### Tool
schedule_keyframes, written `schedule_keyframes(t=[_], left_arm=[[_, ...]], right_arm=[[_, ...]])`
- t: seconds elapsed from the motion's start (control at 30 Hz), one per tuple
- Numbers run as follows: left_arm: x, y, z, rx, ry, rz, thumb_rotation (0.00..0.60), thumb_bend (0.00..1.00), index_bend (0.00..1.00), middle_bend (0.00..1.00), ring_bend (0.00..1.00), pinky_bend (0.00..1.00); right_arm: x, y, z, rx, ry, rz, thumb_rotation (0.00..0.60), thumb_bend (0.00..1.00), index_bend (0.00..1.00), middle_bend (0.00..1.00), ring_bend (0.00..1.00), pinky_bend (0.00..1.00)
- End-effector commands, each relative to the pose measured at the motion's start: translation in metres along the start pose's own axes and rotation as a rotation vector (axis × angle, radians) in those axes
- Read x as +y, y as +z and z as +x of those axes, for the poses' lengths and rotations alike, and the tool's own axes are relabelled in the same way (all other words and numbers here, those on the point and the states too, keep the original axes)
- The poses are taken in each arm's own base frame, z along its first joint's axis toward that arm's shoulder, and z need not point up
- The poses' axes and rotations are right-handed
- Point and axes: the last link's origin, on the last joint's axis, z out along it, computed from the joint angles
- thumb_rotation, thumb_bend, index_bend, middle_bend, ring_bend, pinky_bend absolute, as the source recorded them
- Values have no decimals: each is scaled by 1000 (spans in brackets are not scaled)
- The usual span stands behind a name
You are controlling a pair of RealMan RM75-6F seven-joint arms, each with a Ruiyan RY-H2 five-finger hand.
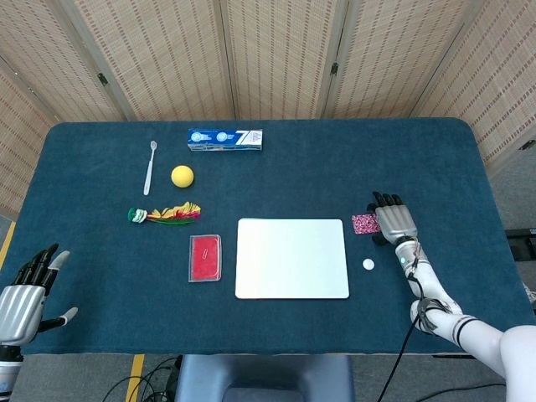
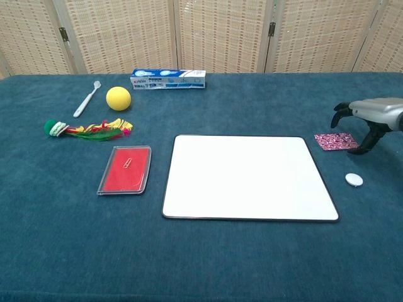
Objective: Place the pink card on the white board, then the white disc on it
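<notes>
The pink patterned card lies flat on the blue cloth just right of the white board. A small white disc lies below the card, off the board's right edge. My right hand is down at the card's right side, fingers apart and arched downward, holding nothing. My left hand stays at the table's near left corner, fingers spread and empty; only the head view shows it.
Left of the board lies a red case in a clear sleeve. Farther back are a feathered toy, a yellow ball, a white toothbrush and a toothpaste box.
</notes>
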Motion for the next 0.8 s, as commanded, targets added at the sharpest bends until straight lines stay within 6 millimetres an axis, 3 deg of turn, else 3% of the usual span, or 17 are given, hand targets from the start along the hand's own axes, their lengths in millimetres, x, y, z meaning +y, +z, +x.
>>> schedule_keyframes(t=[0.03,0.2,0.5,0.8], left_arm=[[-1,1,0,-8,-5,-15,600,166,85,0,0,190],[-5,3,0,-9,-8,1,600,166,85,0,0,190],[-6,2,2,3,-10,6,600,165,84,0,0,190],[-2,0,1,6,-7,-8,600,165,84,0,0,190]], right_arm=[[-3,3,1,-6,0,2,600,211,245,0,0,0],[-3,9,-1,-31,-7,-3,600,213,276,0,0,0],[-4,11,-3,-50,-21,-7,600,256,464,0,0,0],[-13,-19,30,65,22,68,600,279,480,0,0,0]])
